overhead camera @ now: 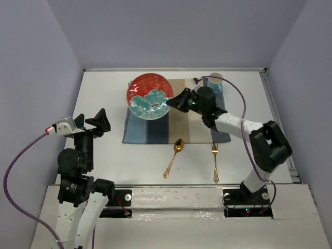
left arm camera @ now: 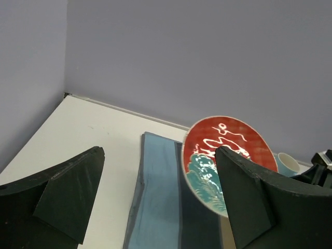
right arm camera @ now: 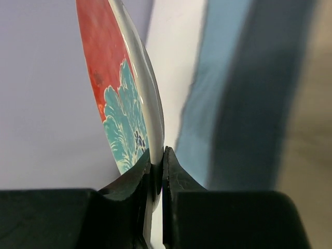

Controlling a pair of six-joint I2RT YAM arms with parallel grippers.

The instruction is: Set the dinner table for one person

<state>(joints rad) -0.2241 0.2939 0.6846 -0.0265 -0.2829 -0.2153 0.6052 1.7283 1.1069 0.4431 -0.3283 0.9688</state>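
The white bench (overhead camera: 104, 98) spans the walled booth from the arm bases to the far wall. The right end effector (overhead camera: 170, 105) pinches the right rim of the plate (overhead camera: 148, 92), which is tilted over the far left corner of the mat (overhead camera: 155, 129). Whether its far rim touches anything cannot be told. The arm hides a little of the cup (overhead camera: 216, 79) at the mat's far right corner. Spoon (overhead camera: 174, 154) and fork (overhead camera: 215, 161) lie toward the bench's near edge. The left end effector (overhead camera: 90, 122) is spread wide near the left edge, holding nothing.
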